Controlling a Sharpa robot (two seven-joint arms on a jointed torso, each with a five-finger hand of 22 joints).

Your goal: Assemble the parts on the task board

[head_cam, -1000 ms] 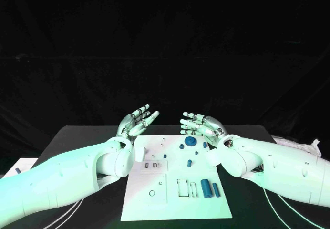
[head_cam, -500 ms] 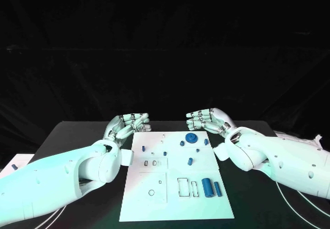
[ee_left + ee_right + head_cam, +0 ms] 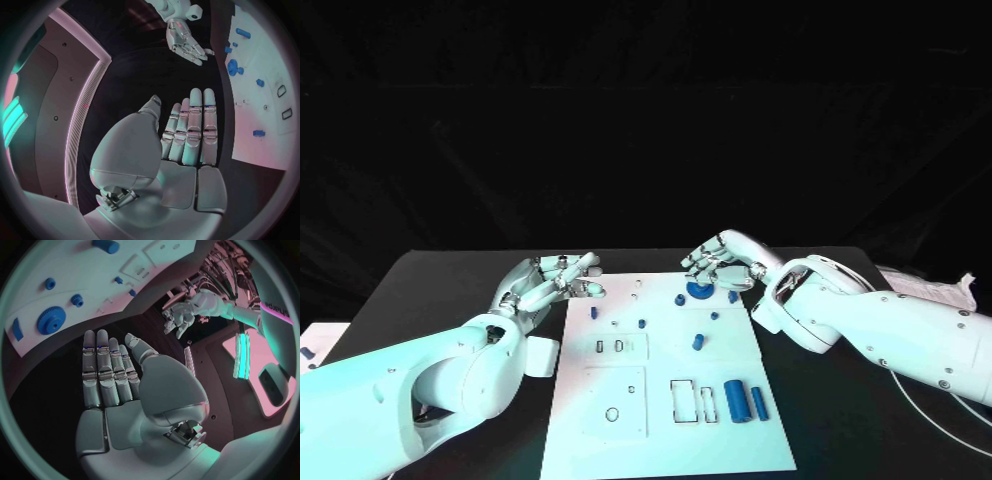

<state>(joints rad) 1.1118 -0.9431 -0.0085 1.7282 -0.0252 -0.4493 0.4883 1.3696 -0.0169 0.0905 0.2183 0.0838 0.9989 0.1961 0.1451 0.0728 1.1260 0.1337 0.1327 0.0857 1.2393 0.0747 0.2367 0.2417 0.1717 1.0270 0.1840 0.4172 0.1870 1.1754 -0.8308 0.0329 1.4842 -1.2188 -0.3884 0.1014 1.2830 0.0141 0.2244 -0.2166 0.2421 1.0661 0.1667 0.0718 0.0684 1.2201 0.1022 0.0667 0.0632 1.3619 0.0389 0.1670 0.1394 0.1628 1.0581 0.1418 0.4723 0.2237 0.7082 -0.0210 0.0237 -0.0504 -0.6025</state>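
Note:
The white task board (image 3: pixel 632 400) lies in the middle of the black table. A blue gear (image 3: pixel 700 291) stands near its far edge, with small blue pegs (image 3: pixel 698 341) around it. Two blue cylinders (image 3: pixel 736 400) lie near its right edge. My left hand (image 3: pixel 553 282) hovers at the board's far left corner and holds nothing. In the left wrist view its fingers (image 3: pixel 190 132) lie straight and side by side. My right hand (image 3: pixel 726 262) hovers just beyond the gear, also holding nothing, its fingers (image 3: pixel 109 372) stretched out over the dark table near the gear (image 3: pixel 51 320).
Black outlined slots (image 3: pixel 684 397) mark the board's near half. A white tray (image 3: pixel 312 345) with a blue piece sits off the table's left side. Crumpled white material (image 3: pixel 935 285) lies at the right edge. Cables (image 3: pixel 935 415) run under my right arm.
The right hand has come down from a raised, spread pose to the board's far edge. The left went to the far left corner, the right to just behind the gear. The camera has shifted too.

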